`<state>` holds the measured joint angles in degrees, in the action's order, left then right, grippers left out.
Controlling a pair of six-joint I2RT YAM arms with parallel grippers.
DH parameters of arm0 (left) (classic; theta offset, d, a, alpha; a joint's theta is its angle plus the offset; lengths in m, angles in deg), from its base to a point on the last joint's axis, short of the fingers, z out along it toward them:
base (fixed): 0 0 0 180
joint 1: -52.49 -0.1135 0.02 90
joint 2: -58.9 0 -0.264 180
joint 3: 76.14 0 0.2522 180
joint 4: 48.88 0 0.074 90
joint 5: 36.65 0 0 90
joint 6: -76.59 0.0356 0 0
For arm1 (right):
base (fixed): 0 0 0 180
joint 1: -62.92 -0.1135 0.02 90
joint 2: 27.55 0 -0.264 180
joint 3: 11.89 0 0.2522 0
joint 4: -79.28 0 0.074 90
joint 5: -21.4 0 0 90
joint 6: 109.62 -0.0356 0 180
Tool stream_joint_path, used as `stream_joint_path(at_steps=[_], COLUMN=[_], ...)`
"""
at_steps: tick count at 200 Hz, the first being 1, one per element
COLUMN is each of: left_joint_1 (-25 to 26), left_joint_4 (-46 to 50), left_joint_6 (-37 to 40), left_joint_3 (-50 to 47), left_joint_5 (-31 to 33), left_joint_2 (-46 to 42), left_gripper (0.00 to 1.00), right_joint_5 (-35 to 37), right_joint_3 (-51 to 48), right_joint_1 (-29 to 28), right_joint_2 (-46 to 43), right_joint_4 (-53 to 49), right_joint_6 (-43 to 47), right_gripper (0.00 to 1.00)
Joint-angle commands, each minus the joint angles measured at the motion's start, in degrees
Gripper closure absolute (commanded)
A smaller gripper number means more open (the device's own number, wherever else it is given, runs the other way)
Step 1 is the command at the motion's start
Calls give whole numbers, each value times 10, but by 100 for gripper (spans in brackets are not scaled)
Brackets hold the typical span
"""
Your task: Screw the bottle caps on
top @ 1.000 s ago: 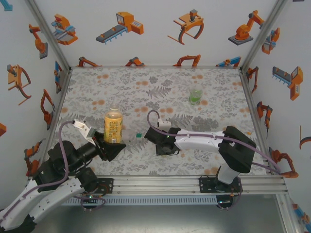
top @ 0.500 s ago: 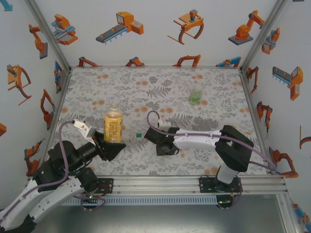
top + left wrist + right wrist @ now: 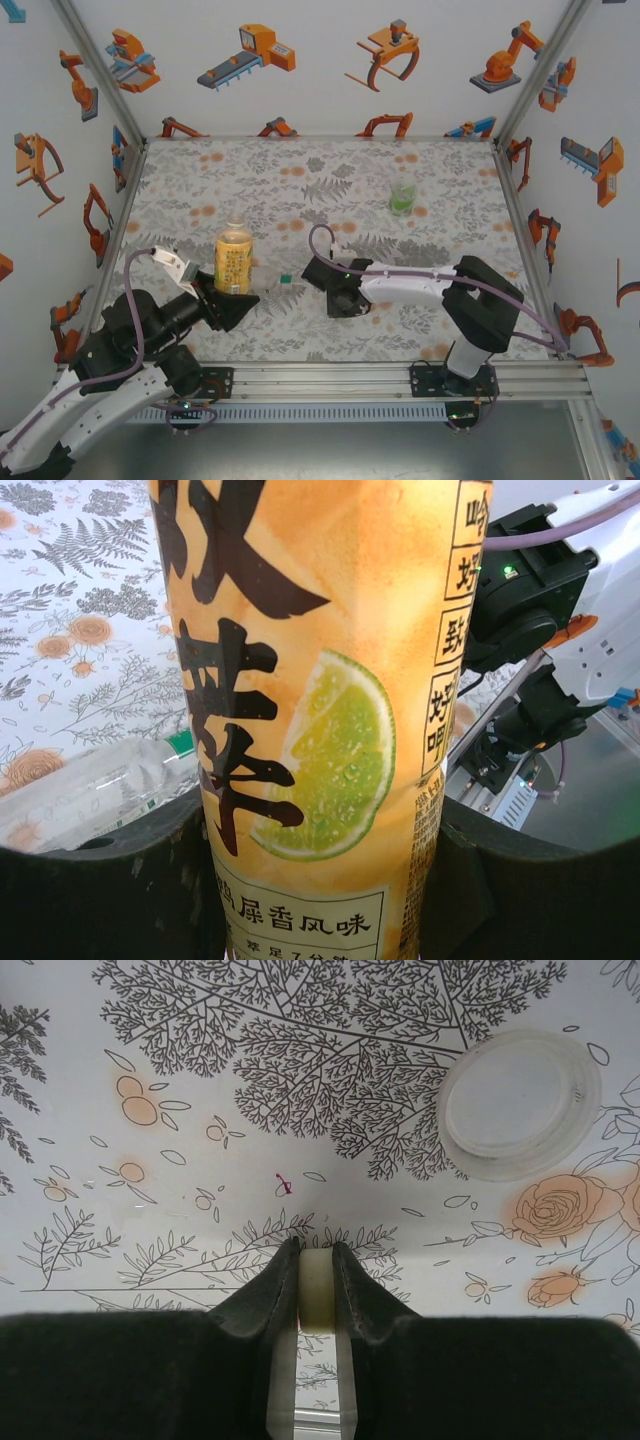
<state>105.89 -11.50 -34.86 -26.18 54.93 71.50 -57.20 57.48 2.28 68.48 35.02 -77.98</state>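
My left gripper (image 3: 234, 297) is shut on the lower part of the amber-yellow bottle (image 3: 233, 255), which stands upright; up close its lemon label (image 3: 320, 730) sits between the black fingers (image 3: 470, 890). A clear bottle (image 3: 90, 795) lies on its side just behind it. A tiny green piece sits on the neck end of that clear bottle, between the arms. My right gripper (image 3: 341, 297) points down at the table and is shut on a pale yellowish cap (image 3: 315, 1285), held edge-on. The greenish-clear bottle (image 3: 402, 197) stands at the back right.
A round whitish translucent disc (image 3: 520, 1103) lies on the floral table cover (image 3: 300, 330) beyond the right fingertips; whether it is a cap I cannot tell. Printed walls enclose three sides and an aluminium rail (image 3: 330, 378) runs along the near edge.
The right jaws have closed onto the pale yellowish cap and the right wrist has shifted slightly. The left arm and its bottle have stayed still.
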Motion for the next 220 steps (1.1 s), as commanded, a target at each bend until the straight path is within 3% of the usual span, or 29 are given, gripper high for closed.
stream_joint_path(at_steps=[1, 61, 91, 138, 156, 220], left_joint_1=[-4, -4, -4, -4, -4, -4], left_joint_4=[-17, -15, -12, -16, -13, 1], left_joint_6=[-10, -13, -15, -23, -19, -18], left_joint_3=[-5, -7, -4, -10, -5, 3], left_joint_5=[5, 9, 9, 11, 11, 14], left_joint_2=[-5, -6, -5, -8, -4, -4], left_gripper=[100, 100, 100, 100, 100, 100], right_joint_5=[-11, -82, -107, -71, -54, -19], right_joint_3=[-28, -140, -228, -261, -240, -47], right_joint_1=[11, 45, 77, 91, 92, 79], right_joint_2=[-1, -66, -109, -163, -163, -29], right_joint_4=[20, 179, 245, 166, 136, -3], right_joint_6=[-8, -41, -100, -106, -84, 35], right_gripper=[83, 82, 76, 60, 59, 60])
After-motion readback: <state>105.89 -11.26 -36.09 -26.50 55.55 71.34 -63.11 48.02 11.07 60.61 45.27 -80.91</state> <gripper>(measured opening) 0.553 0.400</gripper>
